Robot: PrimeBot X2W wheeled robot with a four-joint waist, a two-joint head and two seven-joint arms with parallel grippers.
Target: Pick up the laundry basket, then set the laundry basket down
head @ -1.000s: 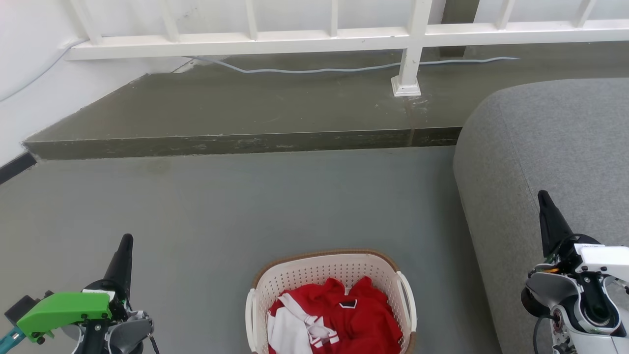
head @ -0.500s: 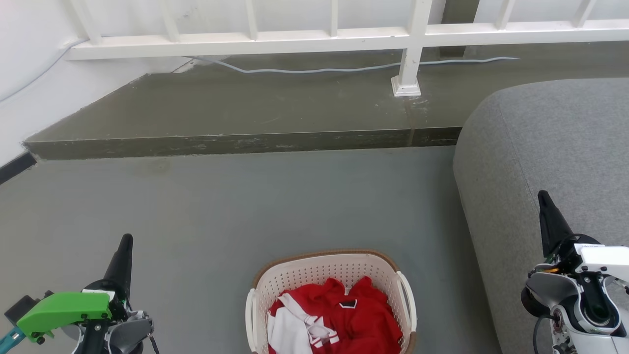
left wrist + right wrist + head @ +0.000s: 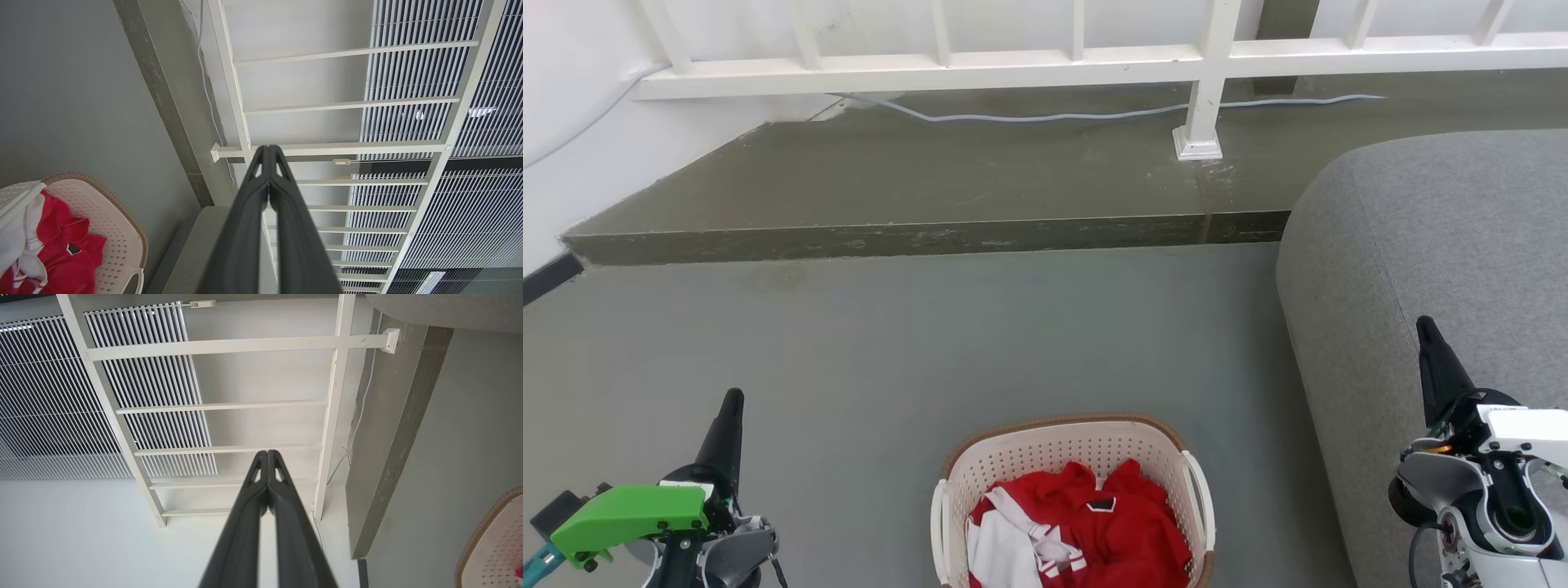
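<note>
The laundry basket (image 3: 1045, 445) stands on the grey floor at the bottom centre of the head view, cream-white and perforated with a brown rim, holding red and white clothes (image 3: 1086, 531). A white loop handle shows on each of its sides. My left gripper (image 3: 731, 402) hangs at the lower left, well apart from the basket, fingers shut with nothing held. My right gripper (image 3: 1425, 327) is at the lower right, over the grey sofa, also shut and empty. The basket (image 3: 118, 228) lies at the lower left of the left wrist view, beside that gripper (image 3: 269, 149). Its rim (image 3: 486, 531) shows in the right wrist view, right of the right gripper (image 3: 267, 453).
A grey sofa (image 3: 1445, 245) fills the right side, close to the basket. A raised concrete step (image 3: 915, 237) runs across the floor ahead, with a white railing (image 3: 1045, 65) and a pale cable (image 3: 1094, 114) behind it. A white wall (image 3: 572, 139) is at left.
</note>
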